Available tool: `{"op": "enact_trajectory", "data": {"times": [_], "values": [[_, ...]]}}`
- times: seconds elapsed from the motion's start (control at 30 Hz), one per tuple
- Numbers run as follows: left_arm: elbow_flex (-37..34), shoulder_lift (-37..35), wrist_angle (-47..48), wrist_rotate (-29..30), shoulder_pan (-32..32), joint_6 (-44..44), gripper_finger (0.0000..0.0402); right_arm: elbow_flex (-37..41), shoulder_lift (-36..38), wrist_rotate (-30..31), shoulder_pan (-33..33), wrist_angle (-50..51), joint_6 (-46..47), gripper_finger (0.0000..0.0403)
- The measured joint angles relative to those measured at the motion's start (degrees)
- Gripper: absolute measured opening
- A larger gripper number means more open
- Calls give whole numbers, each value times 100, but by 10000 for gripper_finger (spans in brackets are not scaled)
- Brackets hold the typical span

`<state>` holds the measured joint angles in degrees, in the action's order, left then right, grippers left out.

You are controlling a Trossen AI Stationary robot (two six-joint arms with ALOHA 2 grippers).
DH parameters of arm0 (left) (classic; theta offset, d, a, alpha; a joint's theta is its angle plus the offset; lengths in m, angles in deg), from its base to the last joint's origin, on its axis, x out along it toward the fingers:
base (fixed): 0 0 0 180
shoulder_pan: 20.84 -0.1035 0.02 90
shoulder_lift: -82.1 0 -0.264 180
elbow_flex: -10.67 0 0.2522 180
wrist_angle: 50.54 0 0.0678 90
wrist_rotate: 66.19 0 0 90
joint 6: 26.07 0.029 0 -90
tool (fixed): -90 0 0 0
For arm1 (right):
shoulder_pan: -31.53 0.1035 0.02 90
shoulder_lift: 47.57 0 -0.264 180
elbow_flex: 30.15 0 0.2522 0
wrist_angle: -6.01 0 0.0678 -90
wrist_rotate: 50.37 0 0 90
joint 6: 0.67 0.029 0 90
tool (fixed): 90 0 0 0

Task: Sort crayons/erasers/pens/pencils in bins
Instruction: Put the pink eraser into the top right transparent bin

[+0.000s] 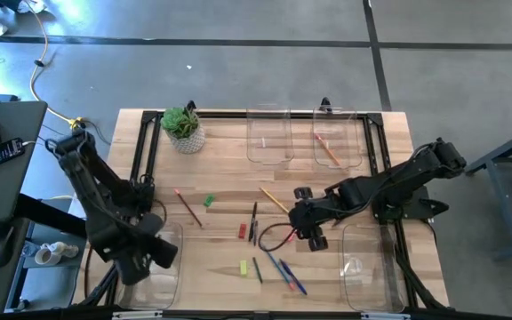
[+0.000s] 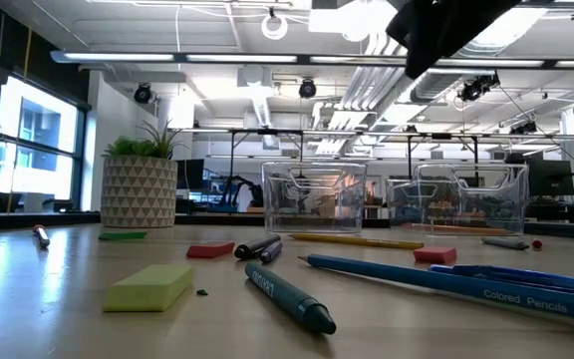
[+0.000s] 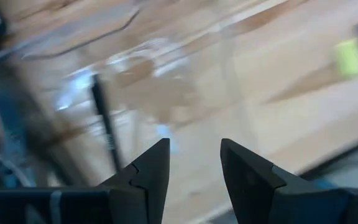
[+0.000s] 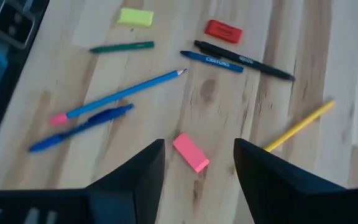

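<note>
A: So, how much room did the hands have?

B: Plenty in the middle. The tabletop (image 1: 229, 160) was bare wood between the scattered items. Two bins (image 1: 268, 135) stood side by side near the far edge, beside a potted plant (image 1: 184, 130), and one bin sat at each near corner. The right hand (image 4: 197, 163) hung over the centre, fingers spread and empty, directly above a pink eraser (image 4: 191, 152) that lay clear of everything else.

A: And the left hand?

B: The left hand (image 3: 194, 163) hovered over the near-left bin (image 1: 160, 267), by the tabletop's edge. Its fingers stood apart, pinching nothing, and a dark stick (image 3: 106, 127) lay in the bin below.

A: Which way did the pencils point?

B: A yellow pencil (image 4: 298, 126) lay just beside the pink eraser, its long axis running diagonally. Another pencil (image 1: 328, 149) lay slanted inside the far-right bin, and a dark red one (image 1: 188, 208) lay diagonally well left of centre, near a green eraser (image 1: 209, 202).

A: The rest?

B: A red eraser (image 4: 223, 31), a yellow-green eraser (image 4: 135, 17), a black pen (image 4: 244, 60), a green crayon (image 4: 122, 46), a blue crayon (image 4: 212, 61), a blue colored pencil (image 4: 117, 96) and a blue pen (image 4: 81, 127) lay loose toward the near side, mostly apart.
</note>
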<state>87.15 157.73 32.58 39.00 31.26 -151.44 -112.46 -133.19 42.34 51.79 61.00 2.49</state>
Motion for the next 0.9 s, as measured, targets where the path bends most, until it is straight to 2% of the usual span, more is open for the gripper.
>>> {"op": "enact_trajectory", "data": {"times": [0.27,0.37,0.53,0.77,0.9], "values": [[118,-738,-15,1974,-213,5,131,3,-419,-209,-1,7,-1090,183],[117,-902,-33,2363,-466,355,131,4,-684,-224,-1,4,-1369,183],[116,-1001,-37,2318,-956,950,131,4,-1111,-222,0,-29,-1721,183],[116,-999,-37,1658,-1393,1602,131,4,-1590,-214,-1,-82,-1869,183],[116,-997,-35,1626,-1520,1769,131,4,-1789,-180,-1,-176,-1884,183]]}}
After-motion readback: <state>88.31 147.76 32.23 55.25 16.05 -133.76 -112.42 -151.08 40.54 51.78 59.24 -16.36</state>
